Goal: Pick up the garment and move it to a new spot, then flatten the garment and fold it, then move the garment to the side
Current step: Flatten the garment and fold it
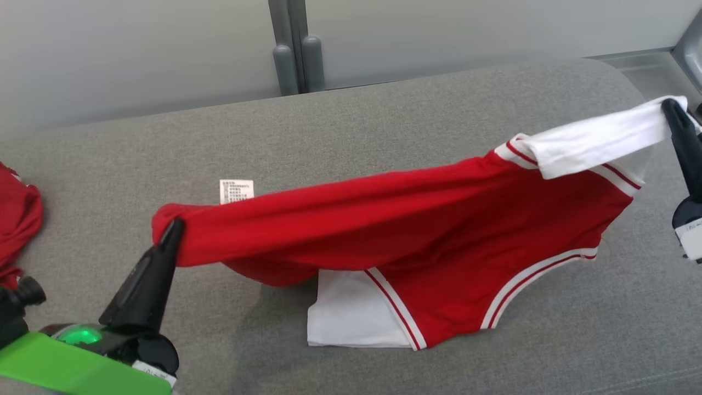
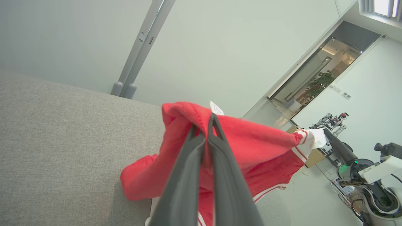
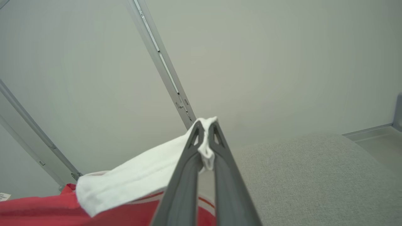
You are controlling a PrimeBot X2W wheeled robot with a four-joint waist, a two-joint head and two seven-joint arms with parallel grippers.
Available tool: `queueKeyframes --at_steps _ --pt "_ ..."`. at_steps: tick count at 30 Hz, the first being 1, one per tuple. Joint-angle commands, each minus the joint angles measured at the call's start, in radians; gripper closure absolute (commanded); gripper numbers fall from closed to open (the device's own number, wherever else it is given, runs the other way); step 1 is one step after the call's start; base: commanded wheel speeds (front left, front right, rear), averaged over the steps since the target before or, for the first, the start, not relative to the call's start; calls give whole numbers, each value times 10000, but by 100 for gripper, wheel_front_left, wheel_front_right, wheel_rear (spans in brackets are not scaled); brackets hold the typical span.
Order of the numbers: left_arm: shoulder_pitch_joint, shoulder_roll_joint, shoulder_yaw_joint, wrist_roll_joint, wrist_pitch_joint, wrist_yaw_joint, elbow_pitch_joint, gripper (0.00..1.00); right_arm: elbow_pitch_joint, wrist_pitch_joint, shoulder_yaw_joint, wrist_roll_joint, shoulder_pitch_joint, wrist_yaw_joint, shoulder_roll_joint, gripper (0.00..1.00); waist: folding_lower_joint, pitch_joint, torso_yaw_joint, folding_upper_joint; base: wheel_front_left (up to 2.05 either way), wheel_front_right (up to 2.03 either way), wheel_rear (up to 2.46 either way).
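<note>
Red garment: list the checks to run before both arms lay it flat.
1. Left gripper shut on the red garment's edge: ok.
2. Right gripper shut on the white sleeve tip: ok.
3. Top edge stretched between the grippers: ok.
4. Lower part lifted off the grey cushion: not ok; it rests there, with the other white sleeve partly under the red cloth.
5. Second red cloth at the left apart from the garment: ok.
6. Sleeve grip deep enough to hold: cannot tell; a small bunch of cloth sits at the fingertips.
</note>
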Motion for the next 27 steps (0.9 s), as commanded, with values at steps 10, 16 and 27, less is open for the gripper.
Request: queueKeyframes --at_steps 10,16,27 --pt "-2713 301 561 117 -51 402 1475 100 1047 285 664 -669 -2185 -5 -276 100 0 503 -53 -1 0 0 0" --pt "-5028 203 75 1181 -1230 227 3602 100 2741 -1073 1951 -1268 -3897 -4 -295 100 0 723 79 -1 0 0 0" --pt "-4136 -126 -641 2213 -4617 -611 5956 100 4790 -3757 4016 -931 -3128 -4 -611 100 0 835 90 -1 0 0 0"
